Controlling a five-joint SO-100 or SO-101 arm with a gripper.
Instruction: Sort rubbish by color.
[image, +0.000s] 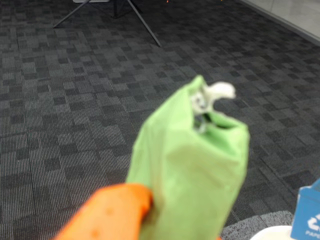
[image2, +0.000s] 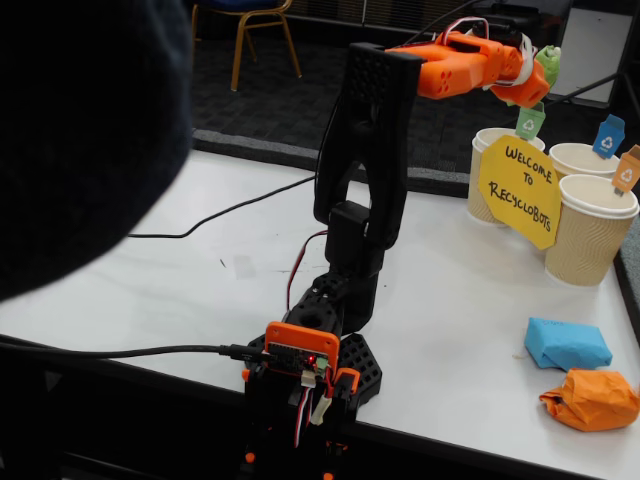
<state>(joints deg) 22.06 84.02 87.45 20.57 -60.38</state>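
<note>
A crumpled green paper wad (image: 192, 170) fills the lower middle of the wrist view, pinched in my orange gripper (image: 165, 200), which is shut on it. In the fixed view the arm reaches up and to the right, and the gripper (image2: 538, 72) holds the green wad (image2: 548, 60) in the air above the cup with the green tag (image2: 492, 170). On the white table's right front lie a blue wad (image2: 566, 343) and an orange wad (image2: 592, 399).
Three beige ribbed cups stand at the table's (image2: 200, 290) far right, with green (image2: 529, 122), blue (image2: 607, 135) and orange (image2: 627, 170) tags. A yellow sign (image2: 518, 190) leans before them. A dark blurred shape (image2: 80, 130) covers the fixed view's left. Cables (image2: 220, 212) cross the table.
</note>
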